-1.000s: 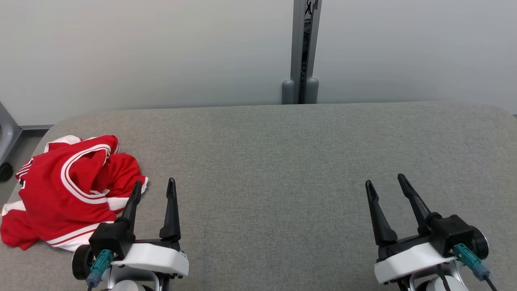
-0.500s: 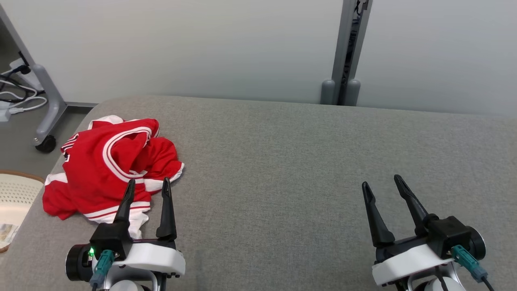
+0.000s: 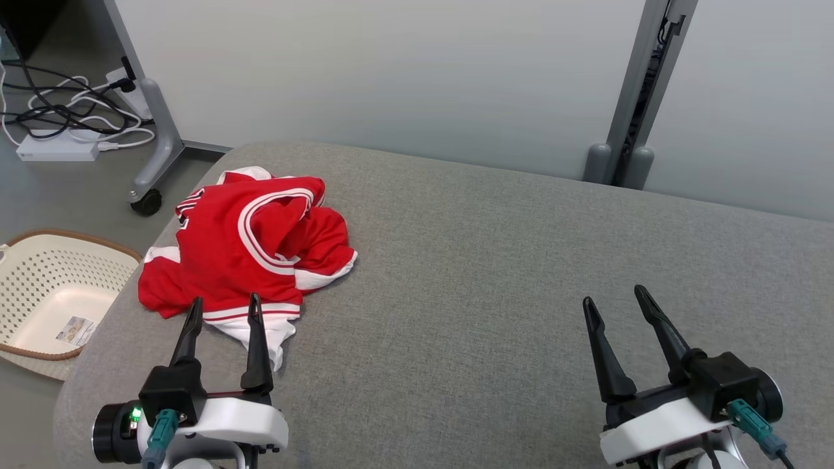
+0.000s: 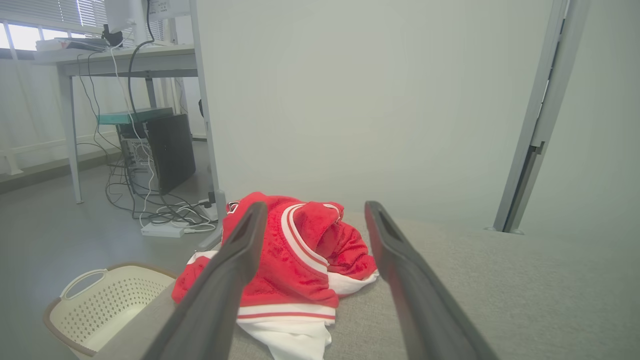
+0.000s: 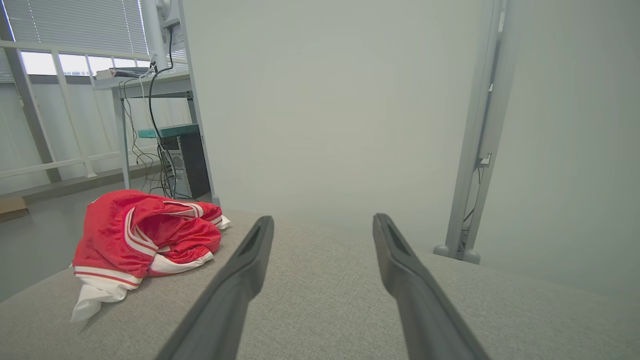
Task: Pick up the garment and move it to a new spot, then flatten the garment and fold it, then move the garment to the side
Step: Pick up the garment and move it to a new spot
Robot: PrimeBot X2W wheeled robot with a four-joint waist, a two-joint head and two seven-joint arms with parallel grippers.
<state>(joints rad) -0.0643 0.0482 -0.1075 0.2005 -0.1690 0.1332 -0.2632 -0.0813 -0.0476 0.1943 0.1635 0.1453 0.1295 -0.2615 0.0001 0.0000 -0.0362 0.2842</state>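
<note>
- Risk: garment (image 3: 247, 254) lies crumpled at the bench's (image 3: 488, 273) left end, near the edge above the basket (image 3: 39, 280). A shallow pinch could catch one layer only, or drag it off the edge.
- Left claw (image 3: 225, 299): wide open, empty, tips in the air short of the garment; no contact.
- Right claw (image 3: 614, 294): wide open, empty, well apart from the garment.
</note>
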